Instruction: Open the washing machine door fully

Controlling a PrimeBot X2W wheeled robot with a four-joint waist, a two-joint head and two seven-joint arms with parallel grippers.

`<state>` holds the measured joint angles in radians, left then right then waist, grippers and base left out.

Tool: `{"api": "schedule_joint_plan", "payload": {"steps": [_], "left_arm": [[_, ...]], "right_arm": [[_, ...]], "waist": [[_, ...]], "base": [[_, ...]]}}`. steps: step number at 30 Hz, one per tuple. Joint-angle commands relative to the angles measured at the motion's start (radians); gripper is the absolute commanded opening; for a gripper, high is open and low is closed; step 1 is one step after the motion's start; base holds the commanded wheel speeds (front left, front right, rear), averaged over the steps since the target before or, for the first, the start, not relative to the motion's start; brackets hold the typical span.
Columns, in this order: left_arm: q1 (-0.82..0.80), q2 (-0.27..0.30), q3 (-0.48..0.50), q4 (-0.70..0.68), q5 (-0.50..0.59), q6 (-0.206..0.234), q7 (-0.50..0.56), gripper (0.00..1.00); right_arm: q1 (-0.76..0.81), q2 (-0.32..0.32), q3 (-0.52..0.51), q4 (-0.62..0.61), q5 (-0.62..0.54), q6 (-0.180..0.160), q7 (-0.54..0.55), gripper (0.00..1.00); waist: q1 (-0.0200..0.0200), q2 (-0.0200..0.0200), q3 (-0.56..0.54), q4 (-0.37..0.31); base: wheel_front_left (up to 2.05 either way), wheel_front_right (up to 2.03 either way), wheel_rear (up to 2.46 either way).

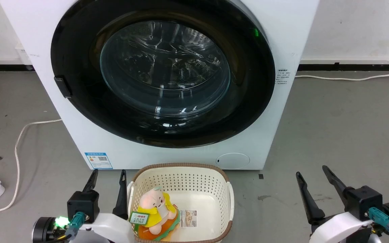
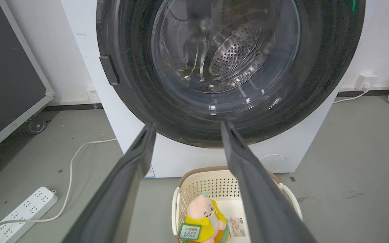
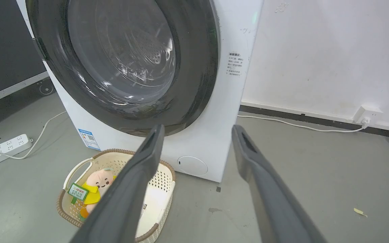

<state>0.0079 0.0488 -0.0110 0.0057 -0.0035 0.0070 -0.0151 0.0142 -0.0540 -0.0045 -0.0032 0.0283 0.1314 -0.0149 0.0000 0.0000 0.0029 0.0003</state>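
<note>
- Head view: washing machine door [image 1: 162, 77] sits shut against the washing machine [image 1: 167, 157]; left tool [image 1: 109, 172] and right tool [image 1: 311, 170] stand spread wide and empty, the left one just beside the basket [image 1: 181, 175].
- Left wrist view: left tool [image 2: 187, 125] gapes below the door, apart from it.
- Right wrist view: right tool [image 3: 198, 128] gapes, empty.

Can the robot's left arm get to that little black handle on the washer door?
Probably yes. The left gripper is open, and the handle tab sits above it, slightly to the left, with nothing between them. The laundry basket stands off to its right.
</note>
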Motion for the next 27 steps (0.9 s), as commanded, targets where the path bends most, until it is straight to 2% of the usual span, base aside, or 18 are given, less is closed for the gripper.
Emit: {"api": "schedule_joint_plan", "payload": {"steps": [1,13,27], "left_arm": [[-0.001,0.000,-0.002,0.002,-0.007,0.004,-0.011,1.00],[-0.011,0.000,-0.015,0.001,-0.012,0.009,-0.034,1.00],[-0.041,0.000,-0.033,-0.008,-0.019,0.017,-0.064,1.00]], "right_arm": [[-0.002,0.000,-0.004,0.002,0.014,0.000,-0.012,1.00],[-0.039,0.001,-0.016,0.009,0.076,0.000,-0.027,1.00],[-0.171,-0.012,-0.081,0.022,0.204,0.000,0.015,1.00]], "waist": [[0.0000,0.0000,0.001,0.001],[0.0000,0.0000,0.027,0.006],[0.0000,0.0000,0.088,0.027]], "base": [[0.00,0.00,0.00],[0.00,0.00,0.00],[0.00,0.00,0.00]]}}
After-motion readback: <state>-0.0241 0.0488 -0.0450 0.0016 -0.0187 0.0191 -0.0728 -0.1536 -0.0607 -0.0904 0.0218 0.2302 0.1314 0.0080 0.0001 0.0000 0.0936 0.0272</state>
